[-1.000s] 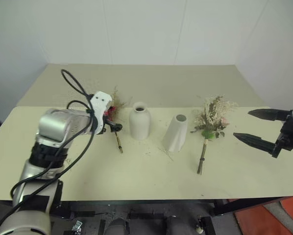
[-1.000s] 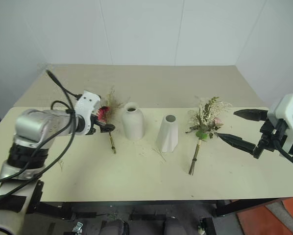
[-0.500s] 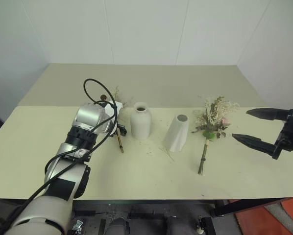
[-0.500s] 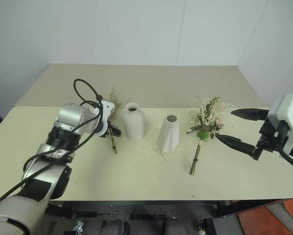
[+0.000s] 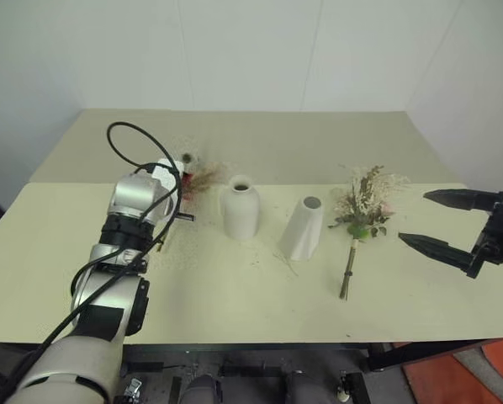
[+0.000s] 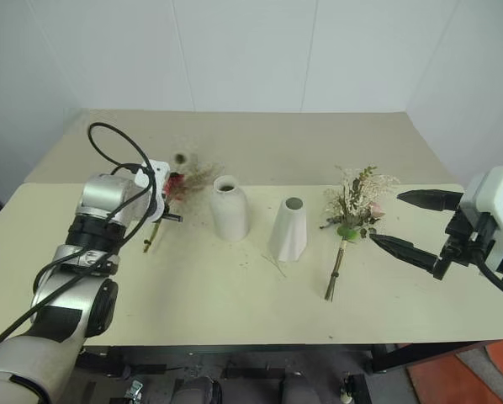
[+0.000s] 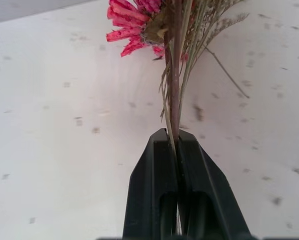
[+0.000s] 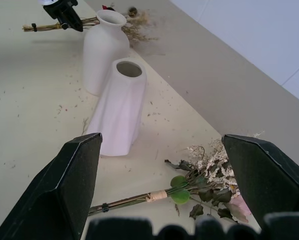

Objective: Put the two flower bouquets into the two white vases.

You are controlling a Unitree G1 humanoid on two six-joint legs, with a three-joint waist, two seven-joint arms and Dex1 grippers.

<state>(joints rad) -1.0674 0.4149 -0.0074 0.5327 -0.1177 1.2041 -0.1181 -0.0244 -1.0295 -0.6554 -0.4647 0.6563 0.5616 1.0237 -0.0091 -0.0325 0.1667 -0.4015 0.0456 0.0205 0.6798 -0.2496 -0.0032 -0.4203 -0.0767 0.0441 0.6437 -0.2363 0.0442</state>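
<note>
My left gripper [image 7: 172, 137] is shut on the stems of the thin tan bouquet [image 5: 191, 178], just below its red-pink flower [image 7: 133, 26]. That bunch sits left of the rounded bottle vase [image 5: 240, 209], with its stem end [image 6: 148, 246] slanting toward the near left. To the right of the bottle vase stands the slanted cone vase [image 5: 303, 227]. Further right, the fuller cream-white bouquet [image 5: 366, 200] lies flat on the table. My right gripper [image 5: 413, 216] hovers open to the right of it and holds nothing.
Both vases and the cream-white bouquet rest on a pale yellow-green table [image 5: 235, 295]. Small dried flakes [image 8: 69, 100] are scattered around the vases. White walls close off the back and right, and the table's near edge runs along the bottom.
My left gripper went from open to shut on the thin bouquet's stems and shifted left. The bouquet's stem end swung from near the bottle vase toward the near left. The right arm stayed still.
</note>
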